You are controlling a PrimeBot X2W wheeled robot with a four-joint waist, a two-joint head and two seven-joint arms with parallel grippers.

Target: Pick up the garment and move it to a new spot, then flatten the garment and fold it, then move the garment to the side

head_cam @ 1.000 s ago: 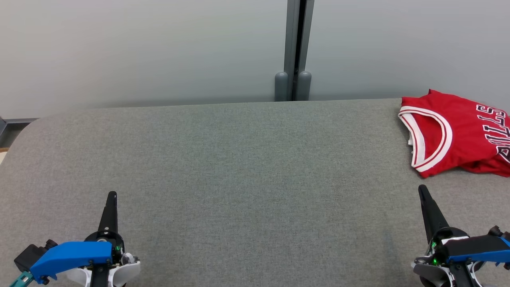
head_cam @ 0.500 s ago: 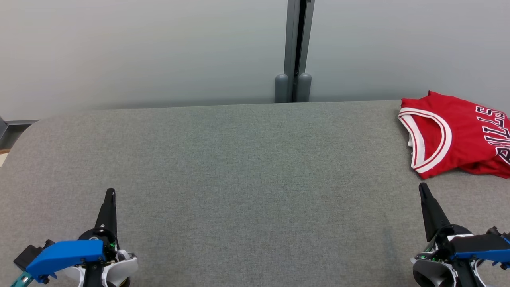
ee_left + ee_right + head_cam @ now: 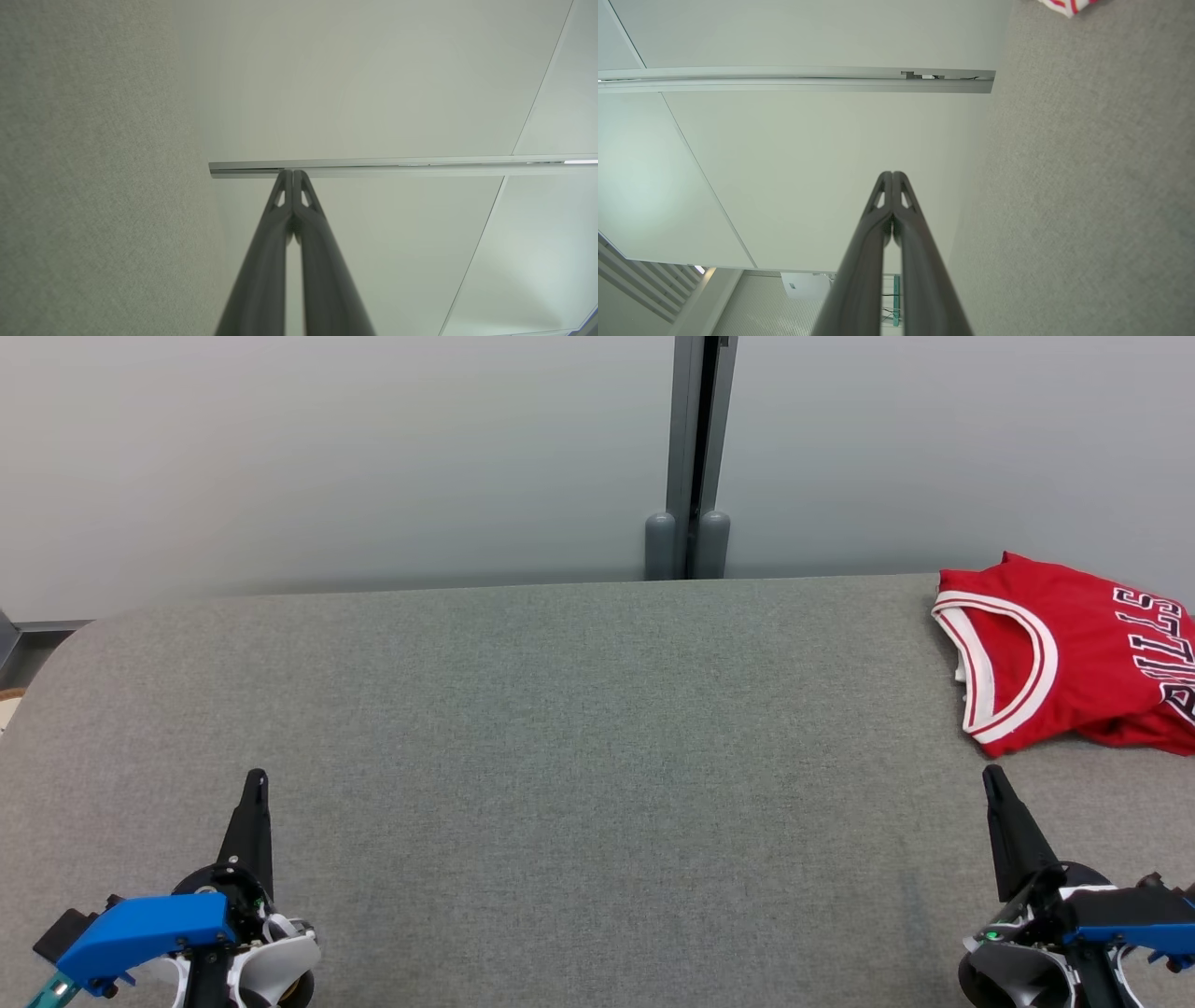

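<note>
A folded red jersey [image 3: 1074, 653] with white trim and dark lettering lies at the far right of the grey fabric table [image 3: 579, 728], running past the head view's right edge. A sliver of the jersey [image 3: 1066, 5] peeks in at the top of the right wrist view. My right gripper [image 3: 991, 777] hovers at the lower right, shut and empty, a short way in front of the jersey. At the lower left my left gripper [image 3: 255, 777] is shut and empty too. The two fingers meet at the tips in the left gripper [image 3: 293, 172] and the right gripper [image 3: 892, 173].
A pale partition wall with a grey vertical post [image 3: 691, 457] stands right behind the table's far edge. The table's rounded left corner [image 3: 65, 644] sits at the left of the head view.
The head view has shifted a little, so the table and jersey sit slightly lower. Both grippers have stayed near the bottom edge. The jersey has not moved on the table.
</note>
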